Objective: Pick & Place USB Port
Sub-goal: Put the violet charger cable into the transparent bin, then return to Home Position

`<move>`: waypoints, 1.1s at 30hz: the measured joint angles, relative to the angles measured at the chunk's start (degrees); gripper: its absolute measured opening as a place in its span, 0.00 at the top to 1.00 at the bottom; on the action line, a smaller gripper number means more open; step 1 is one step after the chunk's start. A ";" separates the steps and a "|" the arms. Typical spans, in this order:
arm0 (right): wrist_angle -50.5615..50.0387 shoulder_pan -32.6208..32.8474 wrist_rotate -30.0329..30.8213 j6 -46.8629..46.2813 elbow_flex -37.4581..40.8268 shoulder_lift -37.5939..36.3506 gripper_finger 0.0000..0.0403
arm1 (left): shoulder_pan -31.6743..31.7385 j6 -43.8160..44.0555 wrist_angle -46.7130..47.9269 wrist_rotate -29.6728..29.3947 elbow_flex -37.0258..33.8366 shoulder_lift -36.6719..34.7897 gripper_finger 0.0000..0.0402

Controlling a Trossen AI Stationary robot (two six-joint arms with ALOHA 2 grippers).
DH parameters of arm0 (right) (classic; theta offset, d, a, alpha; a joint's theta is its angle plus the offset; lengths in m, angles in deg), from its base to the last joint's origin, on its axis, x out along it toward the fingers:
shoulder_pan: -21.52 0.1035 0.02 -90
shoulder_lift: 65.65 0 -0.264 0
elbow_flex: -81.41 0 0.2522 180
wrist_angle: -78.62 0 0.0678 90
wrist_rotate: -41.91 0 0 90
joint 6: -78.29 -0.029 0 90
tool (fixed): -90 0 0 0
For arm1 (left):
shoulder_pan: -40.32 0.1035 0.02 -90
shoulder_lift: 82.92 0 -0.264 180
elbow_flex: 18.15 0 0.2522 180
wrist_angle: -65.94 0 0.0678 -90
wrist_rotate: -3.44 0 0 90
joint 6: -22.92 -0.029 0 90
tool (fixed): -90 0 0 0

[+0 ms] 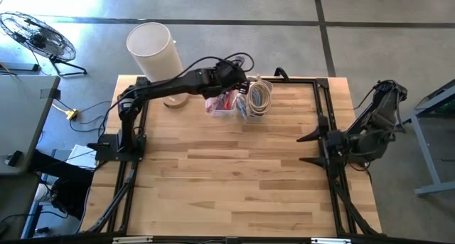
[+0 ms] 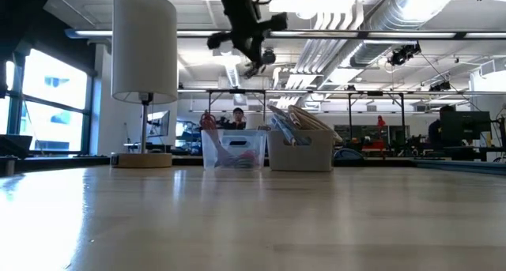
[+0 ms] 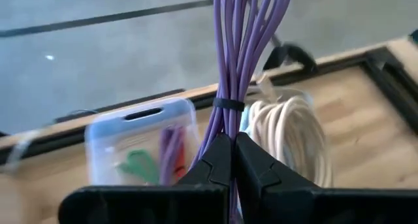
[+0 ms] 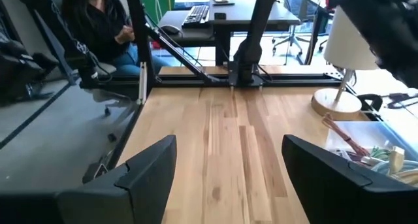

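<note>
While clamped on a purple cable (image 3: 238, 61) bundle, the left gripper (image 3: 233, 160) hangs above two bins (image 1: 240, 102) at the table's (image 1: 234, 180) twelve o'clock edge. Right gripper (image 4: 228, 168) waits agape at three o'clock.

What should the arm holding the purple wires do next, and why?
Probably lower toward the clear bin and let go. The left gripper is shut on the bundled purple cable, hanging right above the clear plastic bin and coiled white cable; rising first should keep it from snagging there.
</note>
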 joint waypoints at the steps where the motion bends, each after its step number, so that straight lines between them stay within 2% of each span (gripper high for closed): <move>1: -0.01 0.00 -0.07 -0.23 0.00 0.32 0.33 | 0.06 0.47 -2.74 0.00 -1.72 0.00 1.00; 4: -0.02 -0.01 -0.19 -1.11 0.00 1.01 0.33 | 0.78 3.39 -6.68 -0.19 -5.82 0.00 1.00; 15: -0.96 0.00 -1.84 -5.74 0.00 0.92 0.33 | 2.82 18.11 -9.08 -0.59 -17.79 0.00 1.00; 22: -1.73 0.00 -1.25 -5.72 0.00 0.90 0.33 | 5.00 17.67 -12.30 2.35 -22.36 0.00 0.99; 28: -1.80 -0.01 -0.71 -6.67 0.00 0.88 0.33 | 4.73 17.23 -11.94 2.22 -23.07 0.00 0.91; 33: -1.79 0.00 -2.60 -9.61 0.00 0.90 0.33 | 4.78 11.40 -12.20 1.49 -23.07 0.00 0.87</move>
